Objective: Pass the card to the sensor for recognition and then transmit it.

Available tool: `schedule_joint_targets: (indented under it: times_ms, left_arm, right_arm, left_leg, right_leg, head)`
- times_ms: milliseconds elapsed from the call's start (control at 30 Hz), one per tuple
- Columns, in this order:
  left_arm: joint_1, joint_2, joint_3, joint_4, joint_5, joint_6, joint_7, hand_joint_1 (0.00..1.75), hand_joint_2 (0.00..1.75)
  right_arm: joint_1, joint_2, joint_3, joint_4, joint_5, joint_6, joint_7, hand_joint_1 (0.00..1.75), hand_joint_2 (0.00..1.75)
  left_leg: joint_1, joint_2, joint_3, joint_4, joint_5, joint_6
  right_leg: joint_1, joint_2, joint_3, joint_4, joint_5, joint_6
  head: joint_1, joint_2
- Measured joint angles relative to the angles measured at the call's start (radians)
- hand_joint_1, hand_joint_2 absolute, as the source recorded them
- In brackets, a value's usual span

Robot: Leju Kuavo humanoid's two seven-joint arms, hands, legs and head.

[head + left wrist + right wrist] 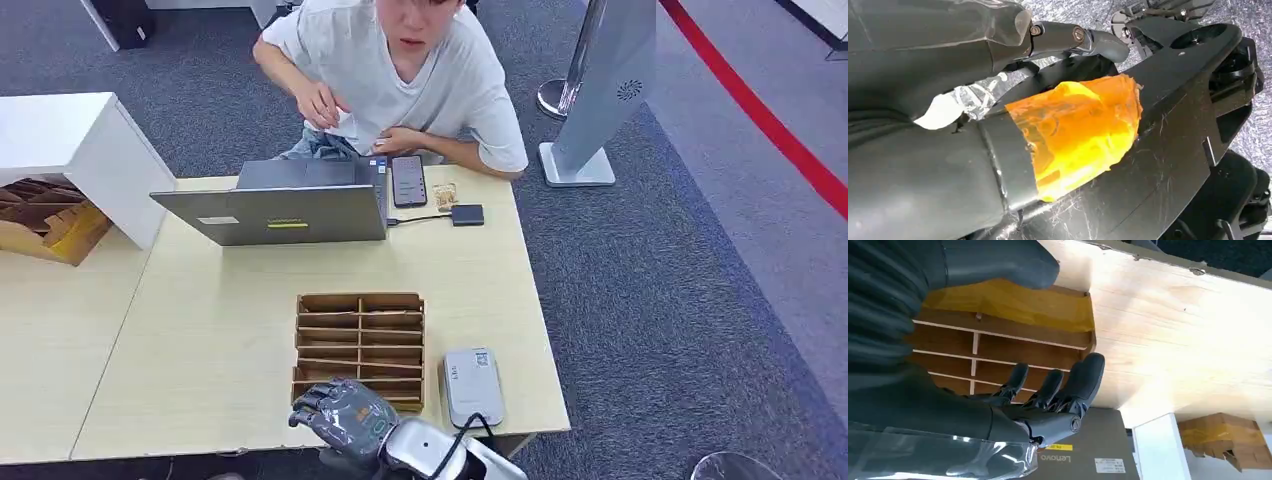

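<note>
A cardboard slotted rack [360, 300] stands on the pale wooden table [200, 330] near its front edge. I cannot make out a card in its slots. The grey card sensor [472, 386] lies just right of the rack. My right hand [345, 415] hovers over the rack's near left corner. In the right wrist view, this hand [998, 407] has its fingers [1083, 377] spread above the rack [1013, 347] and holds nothing. My left hand [948, 150], its thumb wrapped in orange tape [1078, 130], hangs empty.
A person [400, 70] sits at the table's far side behind an open grey laptop [285, 212], with a phone [408, 180] and a small dark box [467, 214] beside it. A white cabinet [70, 150] and a cardboard box [45, 225] are at the left.
</note>
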Motion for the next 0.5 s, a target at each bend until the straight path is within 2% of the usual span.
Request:
schedule_joint_targets:
  times_ms: [133,167,200,233,267,300,333,367,433,467,500]
  left_arm:
    - [0.004,0.002,0.000,0.000,0.011,-0.003,-0.003,0.00,0.00]
    - [0.004,0.003,0.000,0.000,-0.002,0.012,-0.005,0.00,0.00]
    - [0.001,-0.006,-0.015,0.000,-0.063,0.067,0.004,0.00,0.00]
    - [-0.010,-0.024,-0.049,0.000,-0.161,0.151,0.031,0.00,0.00]
    - [-0.030,-0.054,-0.102,-0.002,-0.318,0.287,0.083,0.00,0.00]
    - [-0.047,-0.090,-0.152,-0.012,-0.529,0.438,0.128,0.00,0.00]
    - [-0.066,-0.106,-0.187,-0.024,-0.726,0.531,0.148,0.00,0.00]
    - [-0.083,-0.120,-0.215,-0.032,-0.905,0.587,0.158,0.00,0.00]
    - [-0.112,-0.133,-0.253,-0.039,-1.101,0.583,0.167,0.00,0.00]
    - [-0.119,-0.139,-0.271,-0.041,-1.134,0.579,0.167,0.00,0.00]
    - [-0.122,-0.145,-0.286,-0.043,-1.094,0.578,0.166,0.00,0.00]
  right_arm:
    - [-0.003,0.000,0.002,0.000,-0.005,-0.003,0.002,0.63,1.75]
    - [-0.003,0.000,0.002,0.000,-0.002,-0.009,0.012,0.63,1.75]
    - [-0.002,0.001,-0.002,-0.001,0.022,-0.024,0.054,0.63,1.75]
    - [0.006,0.006,-0.015,-0.009,0.048,-0.024,0.136,0.63,1.75]
    - [0.014,0.012,-0.039,-0.026,0.075,-0.005,0.214,0.63,1.75]
    - [0.016,0.018,-0.068,-0.045,0.097,0.020,0.249,0.61,1.75]
    - [0.016,0.020,-0.090,-0.059,0.110,0.036,0.250,0.63,1.75]
    - [0.019,0.024,-0.107,-0.071,0.119,0.046,0.250,0.63,1.75]
    - [0.031,0.031,-0.132,-0.087,0.133,0.046,0.249,0.59,1.75]
    - [0.039,0.034,-0.145,-0.095,0.142,0.044,0.249,0.61,1.75]
    - [0.048,0.036,-0.159,-0.105,0.150,0.040,0.249,0.61,1.75]
  left_leg:
    - [0.000,0.000,0.000,0.000,0.000,0.000]
    - [0.000,0.000,0.001,0.000,0.000,0.000]
    - [0.000,0.000,0.001,0.001,0.000,0.000]
    - [-0.001,-0.001,0.001,0.001,0.000,0.000]
    - [-0.001,-0.002,0.000,0.001,0.001,0.001]
    - [-0.001,-0.002,-0.002,0.002,0.002,0.001]
    - [-0.001,-0.002,-0.003,0.002,0.002,0.001]
    - [-0.001,-0.002,-0.003,0.001,0.002,0.001]
    - [-0.001,0.000,-0.002,0.002,0.002,0.001]
    - [-0.001,0.000,-0.001,0.002,0.002,0.001]
    - [-0.001,0.001,-0.001,0.002,0.002,0.001]
  right_leg:
    - [0.000,0.000,0.000,0.000,0.000,0.000]
    - [0.000,0.000,-0.001,0.000,0.000,0.000]
    - [0.000,0.000,-0.001,0.000,0.000,0.000]
    - [-0.001,0.000,-0.002,0.000,0.000,0.000]
    - [-0.001,-0.002,-0.002,0.000,0.000,0.000]
    - [-0.001,-0.002,-0.002,0.000,0.002,0.001]
    - [-0.001,-0.002,-0.002,0.000,0.003,0.002]
    - [-0.001,-0.002,-0.002,0.000,0.003,0.002]
    - [-0.001,0.000,-0.002,0.000,0.003,0.001]
    - [-0.001,0.000,-0.002,0.000,0.004,0.001]
    - [-0.001,0.001,-0.002,0.000,0.004,0.001]
  head:
    - [0.000,0.000]
    - [0.000,0.000]
    - [0.000,0.000]
    - [-0.001,0.000]
    - [0.000,0.000]
    - [0.000,0.000]
    - [0.000,0.000]
    - [0.000,0.000]
    - [0.000,0.000]
    - [0.000,0.000]
    - [0.000,0.000]
